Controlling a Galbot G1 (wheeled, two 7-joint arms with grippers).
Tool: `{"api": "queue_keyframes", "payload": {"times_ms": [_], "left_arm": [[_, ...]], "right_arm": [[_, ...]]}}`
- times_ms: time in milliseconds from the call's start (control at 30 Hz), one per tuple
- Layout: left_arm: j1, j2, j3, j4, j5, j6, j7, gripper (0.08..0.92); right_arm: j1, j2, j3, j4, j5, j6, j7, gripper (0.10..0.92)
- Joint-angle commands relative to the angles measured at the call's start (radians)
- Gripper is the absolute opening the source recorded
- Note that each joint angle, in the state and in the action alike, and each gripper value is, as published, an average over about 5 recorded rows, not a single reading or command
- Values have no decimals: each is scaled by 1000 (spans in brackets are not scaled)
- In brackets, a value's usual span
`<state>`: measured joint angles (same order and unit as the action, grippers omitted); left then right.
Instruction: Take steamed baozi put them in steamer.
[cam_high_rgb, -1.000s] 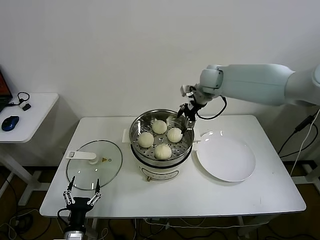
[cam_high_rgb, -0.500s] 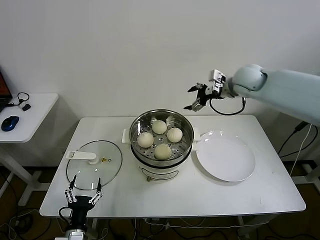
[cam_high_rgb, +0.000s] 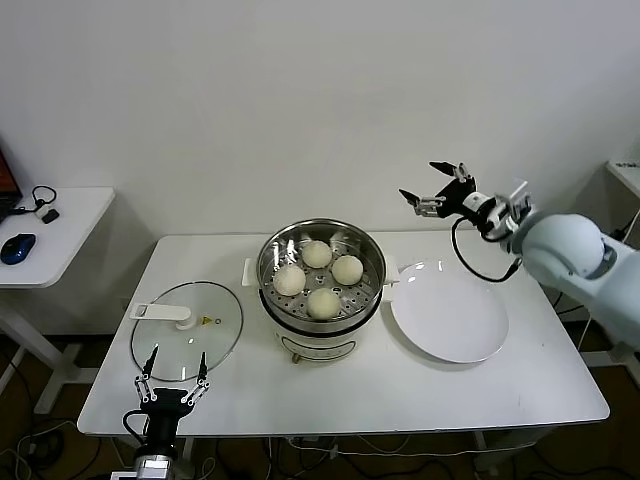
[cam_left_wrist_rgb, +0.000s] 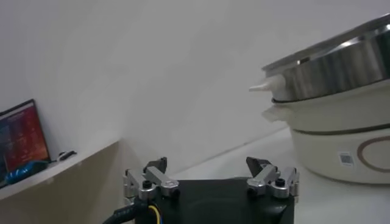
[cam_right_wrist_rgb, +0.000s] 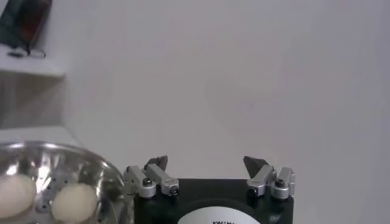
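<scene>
Four steamed baozi (cam_high_rgb: 318, 278) inside the steamer (cam_high_rgb: 322, 334), all on the perforated tray, clustered near its middle; steamer near the centre of the bench (cam_high_rgb: 350, 400), nearer the back edge. Right hand (cam_high_rgb: 437, 186) up in the air beyond the back edge, above and behind the white plate (cam_high_rgb: 449, 318), fingers spread wide, released, holding nothing, well apart from the steamer. Plate just beside the steamer toward the right edge, bare. Glass lid (cam_high_rgb: 186, 330) with white handle flat on the bench toward the left edge, near the steamer but apart from it. Left hand (cam_high_rgb: 171, 376) low at the front edge near the front-left corner, just in front of the lid, fingers spread, released, idle. Nothing between either hand and the steamer's open top. Off the bench, past its left edge: a smaller white side table (cam_high_rgb: 40, 235) carrying a blue mouse (cam_high_rgb: 17, 247) and a black cable (cam_high_rgb: 40, 196).
</scene>
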<state>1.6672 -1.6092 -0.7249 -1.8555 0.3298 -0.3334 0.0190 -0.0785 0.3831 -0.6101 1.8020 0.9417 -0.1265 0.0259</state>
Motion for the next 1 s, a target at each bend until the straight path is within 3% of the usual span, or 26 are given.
{"api": "queue_keyframes", "payload": {"times_ms": [33, 233, 500, 1000], "left_arm": [[-1, -49, 1, 0, -32, -26, 6, 823], [2, -49, 1, -5, -39, -37, 6, 823], [1, -49, 7, 2, -39, -46, 6, 823], [0, -49, 9, -1, -46, -40, 4, 823]], "right_arm": [[-1187, 289, 1217, 250, -297, 139, 150, 823], [-1465, 575, 1333, 252, -453, 312, 41, 823], [-1706, 825, 1293, 218, -517, 610, -59, 823], [-1862, 902, 1188, 116, -552, 812, -118, 823]]}}
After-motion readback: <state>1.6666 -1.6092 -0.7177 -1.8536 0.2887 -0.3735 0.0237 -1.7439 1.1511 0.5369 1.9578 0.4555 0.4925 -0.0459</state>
